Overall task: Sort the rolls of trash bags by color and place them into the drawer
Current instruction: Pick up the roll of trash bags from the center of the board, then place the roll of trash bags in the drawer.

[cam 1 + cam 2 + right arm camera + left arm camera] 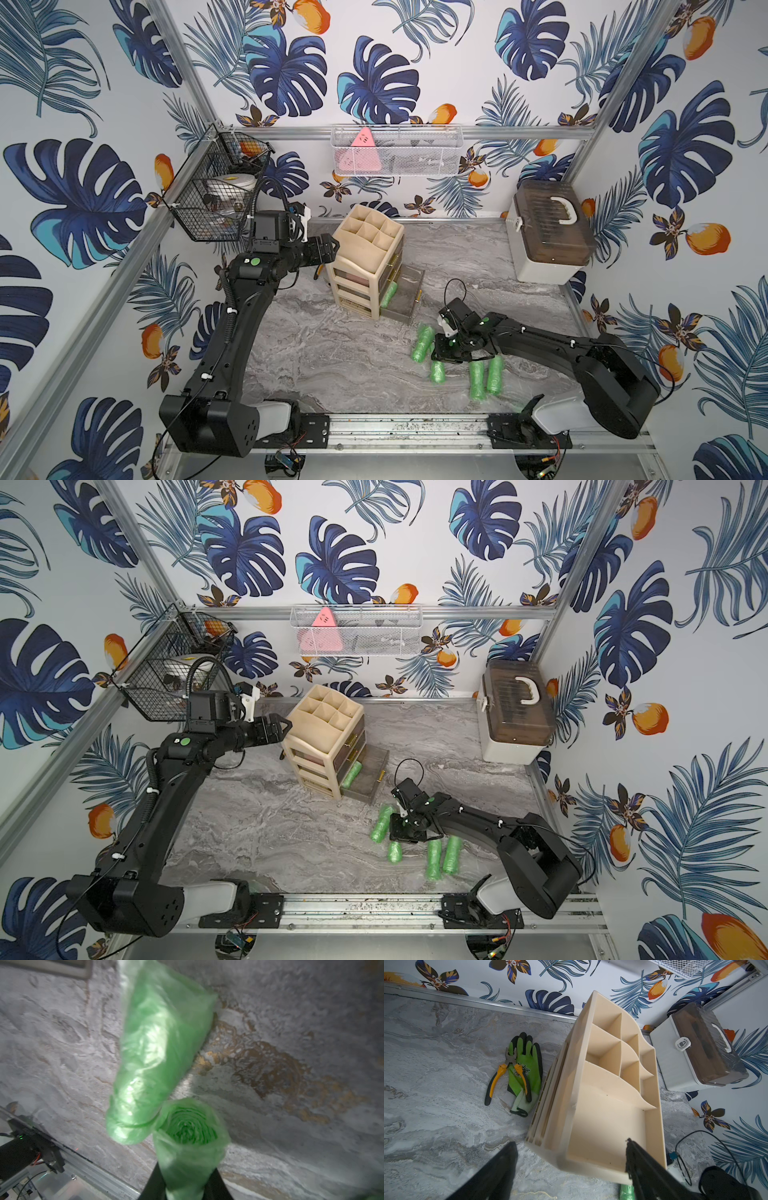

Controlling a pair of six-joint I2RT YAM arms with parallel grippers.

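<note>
Where the marbled worktop [332, 365] reaches its back right corner, we see a lidded storage box [548, 232]. Nearer the middle of the back edge stands the beige organizer [365, 249], with one drawer [409, 297] pulled out and a green roll [389, 294] lying inside. The left gripper [569, 1142] hovers at the organizer's top rim with its jaws wide apart, one finger over the tray and one outside it, gripping nothing. Toward the front edge, the right gripper [186, 1167] is closed on a second green roll [187, 1142], right beside a neighbouring roll [155, 1053] — the view there is blurred. More loose rolls [494, 374] lie around it on the worktop. Between the organizer and the left edge we find a green glove [525, 1068] with pliers [506, 1076] resting partly on it.
</note>
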